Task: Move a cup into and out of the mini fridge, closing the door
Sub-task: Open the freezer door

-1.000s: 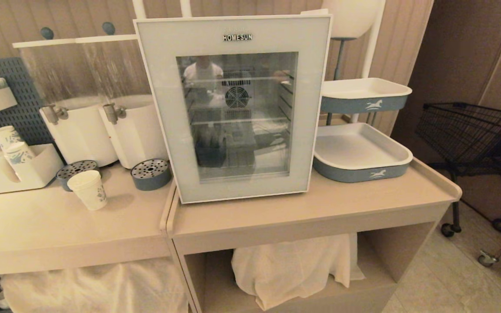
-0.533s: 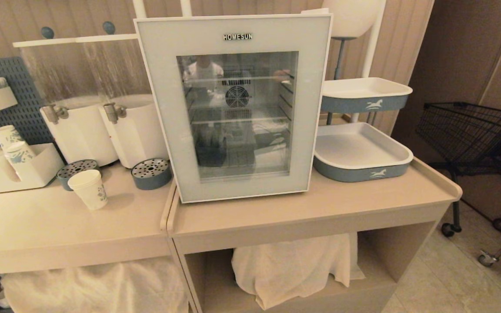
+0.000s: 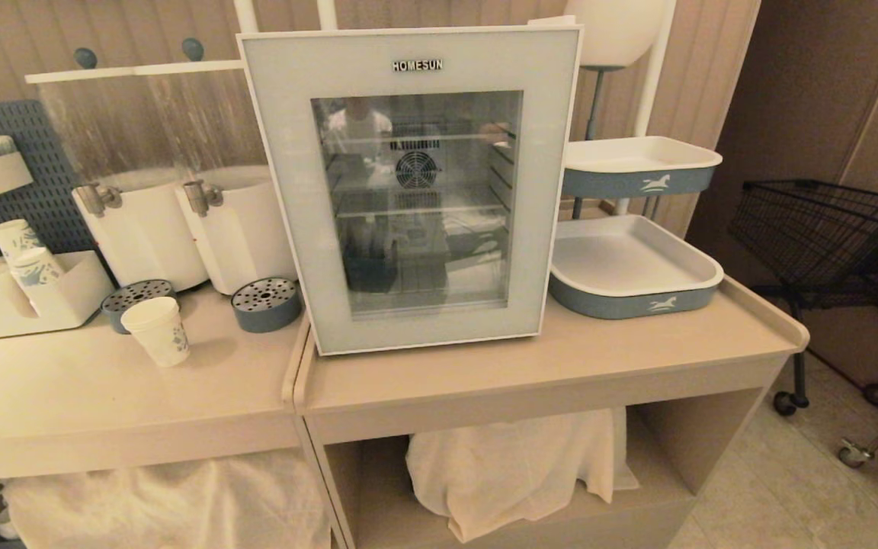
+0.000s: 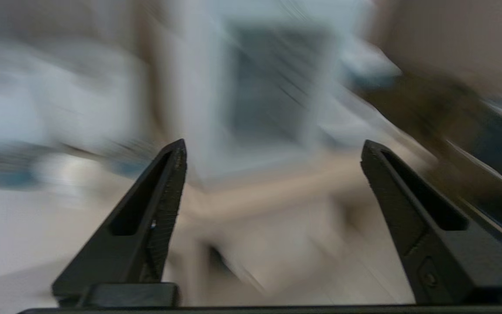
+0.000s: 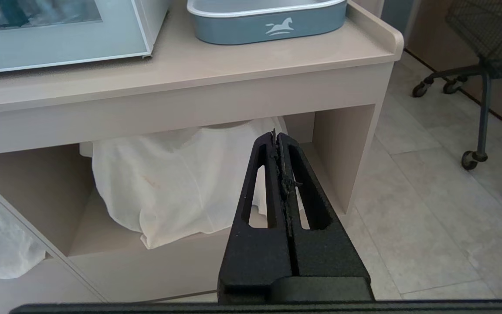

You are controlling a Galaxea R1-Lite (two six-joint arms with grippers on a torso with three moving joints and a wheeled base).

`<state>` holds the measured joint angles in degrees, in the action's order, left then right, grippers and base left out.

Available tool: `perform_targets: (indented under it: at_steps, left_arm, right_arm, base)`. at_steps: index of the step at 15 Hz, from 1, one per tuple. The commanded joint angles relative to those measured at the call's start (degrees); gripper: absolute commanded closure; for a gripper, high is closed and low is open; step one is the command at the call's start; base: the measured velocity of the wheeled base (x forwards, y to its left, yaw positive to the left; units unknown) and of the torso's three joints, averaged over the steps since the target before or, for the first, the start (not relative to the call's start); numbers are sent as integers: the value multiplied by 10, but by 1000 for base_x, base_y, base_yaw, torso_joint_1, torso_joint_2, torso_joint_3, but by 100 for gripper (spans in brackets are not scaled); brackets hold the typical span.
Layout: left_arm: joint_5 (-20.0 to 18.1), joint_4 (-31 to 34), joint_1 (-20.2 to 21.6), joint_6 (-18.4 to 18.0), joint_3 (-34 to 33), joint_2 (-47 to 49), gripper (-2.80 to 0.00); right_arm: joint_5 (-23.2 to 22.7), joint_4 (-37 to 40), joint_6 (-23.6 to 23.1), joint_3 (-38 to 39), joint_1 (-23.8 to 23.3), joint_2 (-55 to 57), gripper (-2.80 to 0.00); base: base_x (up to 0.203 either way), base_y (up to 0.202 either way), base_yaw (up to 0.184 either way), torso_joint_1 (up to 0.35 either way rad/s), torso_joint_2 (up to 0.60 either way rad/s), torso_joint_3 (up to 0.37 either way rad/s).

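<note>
Two blue trays (image 3: 632, 274), wire cart (image 3: 828, 236), prob. cloth (image 3: 515, 465) below.

You see the cup (image 3: 155, 330) upright at lower left; the fridge (image 3: 416, 191) sits centre, door (image 3: 286, 191) shut.

The whole head view has slid a tiny bit to the right, so the camera moved, not the things. The cup (image 3: 155, 330) and the mini fridge (image 3: 416, 191) sit in their same spots.

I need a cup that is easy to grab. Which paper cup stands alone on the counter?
The white paper cup in front of the perforated grey drip trays; the other printed cups sit in the white organiser.
</note>
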<state>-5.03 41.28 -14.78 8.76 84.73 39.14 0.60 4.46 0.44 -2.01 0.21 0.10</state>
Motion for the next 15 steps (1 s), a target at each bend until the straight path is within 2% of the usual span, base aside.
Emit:
perform_targets:
  at_steps: [1, 2, 3, 4, 5, 6, 7, 8, 9, 10, 11, 12, 14, 15]
  left_arm:
    - [-36, 30, -61, 11, 77, 187, -280]
    - [-73, 30, -59, 21, 102, 244, -280]
    - [-118, 29, -42, 29, 136, 302, -280]
    - [-179, 30, -10, 35, 178, 356, -280]
    - [-258, 26, 37, 36, 204, 395, -280]
    - [-364, 15, 105, 27, 219, 435, -280]
    - [-486, 1, 167, 5, 226, 482, -280]
    - [-591, -12, 220, -39, 221, 527, -280]
    - [-658, -23, 255, -123, 207, 560, -280]
    - [-694, -31, 279, -214, 187, 582, -280]
    - [-714, -34, 298, -309, 163, 605, -280]
    - [-733, -38, 316, -372, 134, 628, -280]
    - [-756, -66, 332, -409, 88, 653, -280]
    - [-759, -104, 330, -420, 63, 658, -280]
  right_arm:
    - [0, 1, 0, 0, 0, 1, 0]
    - [0, 2, 0, -1, 0, 1, 0]
    - [0, 2, 0, -1, 0, 1, 0]
    - [0, 2, 0, -1, 0, 0, 0]
    - [0, 2, 0, -1, 0, 1, 0]
    - [0, 2, 0, -1, 0, 1, 0]
    - [0, 2, 0, -1, 0, 1, 0]
    - [0, 2, 0, -1, 0, 1, 0]
    - [0, 2, 0, -1, 0, 1, 0]
    - [0, 2, 0, -1, 0, 0, 0]
    - [0, 2, 0, -1, 0, 1, 0]
    - [0, 2, 0, -1, 0, 0, 0]
    - [0, 2, 0, -1, 0, 1, 0]
    - [0, 2, 0, -1, 0, 0, 0]
  base:
    - [0, 0, 0, 0, 0, 0]
    - [0, 0, 0, 0, 0, 0]
    - [0, 0, 0, 0, 0, 0]
    - [0, 0, 0, 0, 0, 0]
    - [0, 0, 0, 0, 0, 0]
    - [0, 0, 0, 0, 0, 0]
    - [0, 0, 0, 0, 0, 0]
    - [0, 0, 0, 0, 0, 0]
    - [0, 0, 0, 0, 0, 0]
    - [0, 0, 0, 0, 0, 0]
    - [0, 0, 0, 0, 0, 0]
    - [0, 0, 0, 0, 0, 0]
    - [0, 0, 0, 0, 0, 0]
    - [0, 0, 0, 0, 0, 0]
